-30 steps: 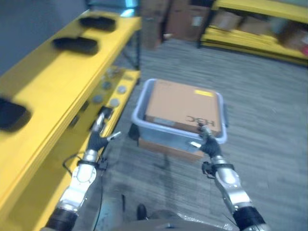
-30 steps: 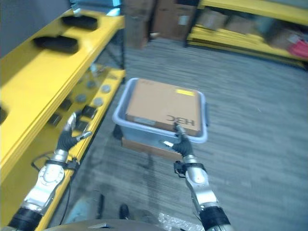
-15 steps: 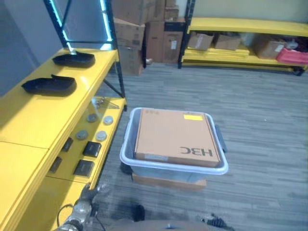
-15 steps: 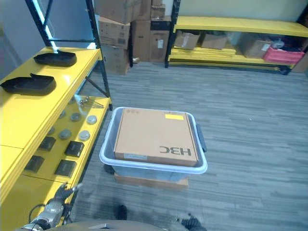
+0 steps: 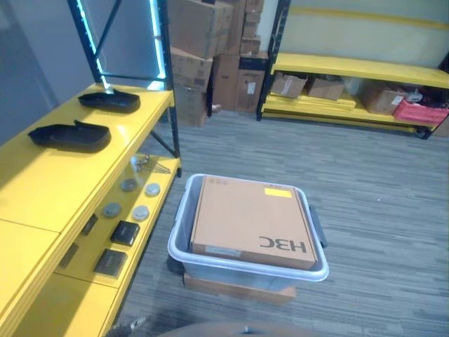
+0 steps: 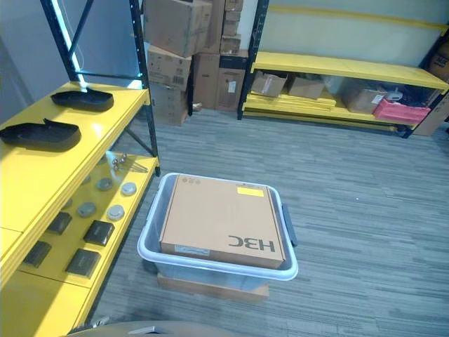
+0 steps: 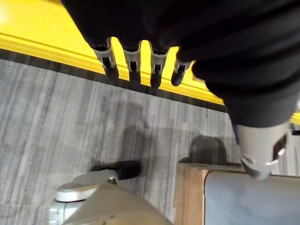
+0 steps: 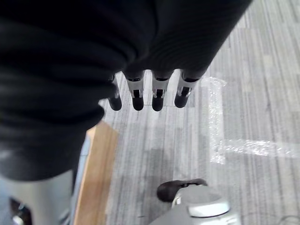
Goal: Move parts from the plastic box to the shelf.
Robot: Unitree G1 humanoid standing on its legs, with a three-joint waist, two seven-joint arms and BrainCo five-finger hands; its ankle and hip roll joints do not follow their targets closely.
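A pale grey plastic box (image 5: 247,265) sat on the grey striped floor (image 5: 379,210) just beside the yellow metal shelf (image 5: 63,189), resting on a flat brown cardboard slab (image 5: 238,288). A large brown cardboard carton (image 5: 252,221) lay flat across the box's mouth and covered whatever was inside, so no parts in it could be seen. On the shelf's upper board lay two black moulded trays (image 5: 70,133); on the lower board lay round grey discs (image 5: 133,200) and flat black square parts (image 5: 125,232). The floor beyond the box was open as far as a far yellow rack with cartons (image 6: 337,81). The left hand (image 7: 140,58) hung over the floor by the shelf's edge, fingers straight and empty. The right hand (image 8: 150,91) hung likewise, fingers straight, holding nothing.
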